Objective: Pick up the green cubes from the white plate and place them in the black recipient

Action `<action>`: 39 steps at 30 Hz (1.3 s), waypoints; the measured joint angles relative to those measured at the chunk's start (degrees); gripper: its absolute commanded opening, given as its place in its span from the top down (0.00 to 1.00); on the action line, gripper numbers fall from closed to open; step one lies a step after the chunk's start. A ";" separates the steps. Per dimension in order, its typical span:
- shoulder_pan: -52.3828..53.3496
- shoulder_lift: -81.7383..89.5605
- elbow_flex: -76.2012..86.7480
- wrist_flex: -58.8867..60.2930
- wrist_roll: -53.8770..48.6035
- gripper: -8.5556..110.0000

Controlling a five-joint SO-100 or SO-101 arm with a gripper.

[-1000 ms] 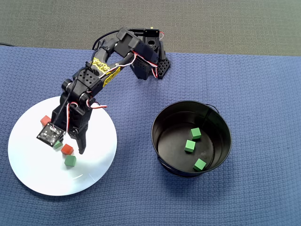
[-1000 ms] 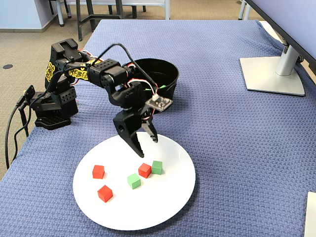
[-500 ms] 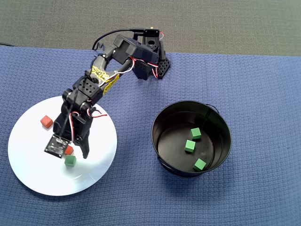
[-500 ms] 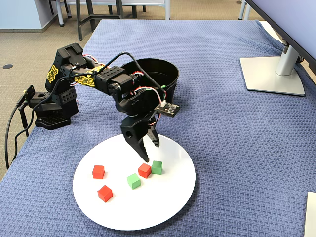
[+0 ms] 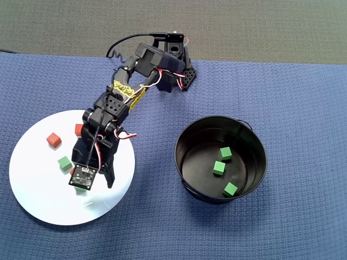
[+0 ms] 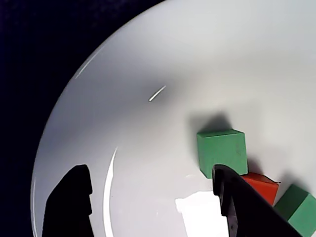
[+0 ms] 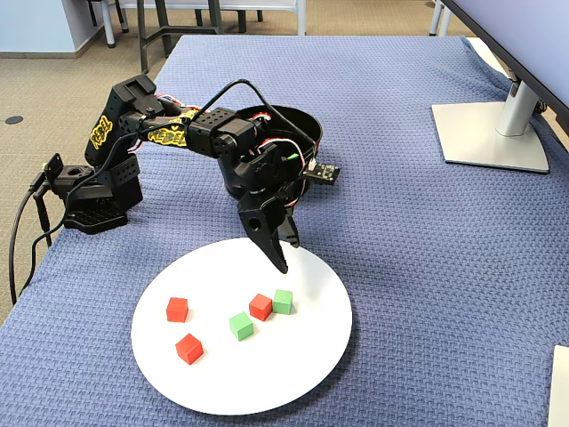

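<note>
red cubes, blue cloth, perhaps monitor stand

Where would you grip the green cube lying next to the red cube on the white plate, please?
Come straight down on the green cube and close on the two side faces clear of the red cube, since that one touches its remaining side; the gripper hangs open above.

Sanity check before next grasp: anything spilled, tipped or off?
Nothing stands out. Two green cubes and three red cubes sit on the white plate; three more green lie in the upright black pot. Gripper hangs open, empty.
</note>
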 measured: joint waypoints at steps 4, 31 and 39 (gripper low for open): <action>0.00 0.00 0.00 -0.35 0.00 0.73; 0.00 -8.61 -4.31 -3.69 0.35 0.72; 1.14 -9.32 -4.39 -5.54 0.35 0.70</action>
